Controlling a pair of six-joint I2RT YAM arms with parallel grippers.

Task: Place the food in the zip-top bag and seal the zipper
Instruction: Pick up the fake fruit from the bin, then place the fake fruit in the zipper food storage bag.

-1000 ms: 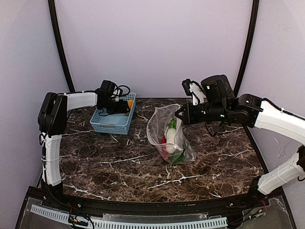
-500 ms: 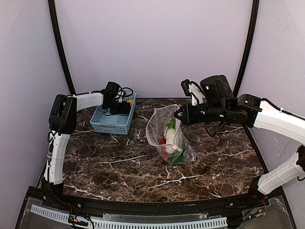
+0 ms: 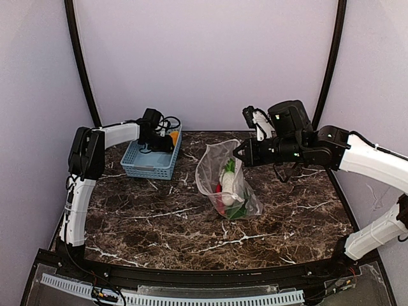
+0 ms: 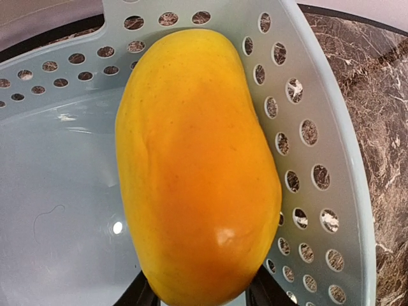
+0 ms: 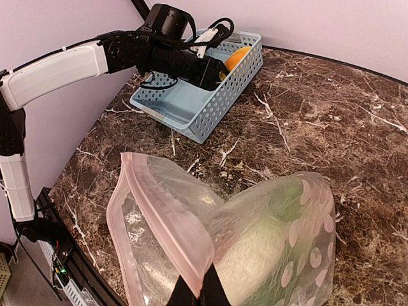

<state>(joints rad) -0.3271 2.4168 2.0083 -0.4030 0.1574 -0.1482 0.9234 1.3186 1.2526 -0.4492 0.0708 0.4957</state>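
The yellow-orange toy food (image 4: 197, 166) lies in the back right corner of the light-blue basket (image 4: 331, 210), against its wall. My left gripper (image 4: 204, 296) has a black finger pressed on each side of the toy's near end. From above, the gripper (image 3: 164, 141) is inside the basket beside the toy (image 3: 173, 136). My right gripper (image 5: 201, 290) is shut on the pink zipper strip (image 5: 162, 217) and holds the clear dotted bag (image 3: 226, 182) with its mouth open. White (image 3: 226, 190), green (image 3: 237, 209) and red (image 3: 220, 189) foods lie inside the bag.
The basket (image 3: 150, 166) stands at the back left of the marble table (image 3: 191, 229), near the wall. The left arm (image 5: 57, 70) stretches over the table's left edge. Black frame posts (image 3: 80, 57) rise at both back corners.
My left arm has reached further into the back right corner of the basket, up to the yellow-orange toy. The right gripper and the bag have stayed put.
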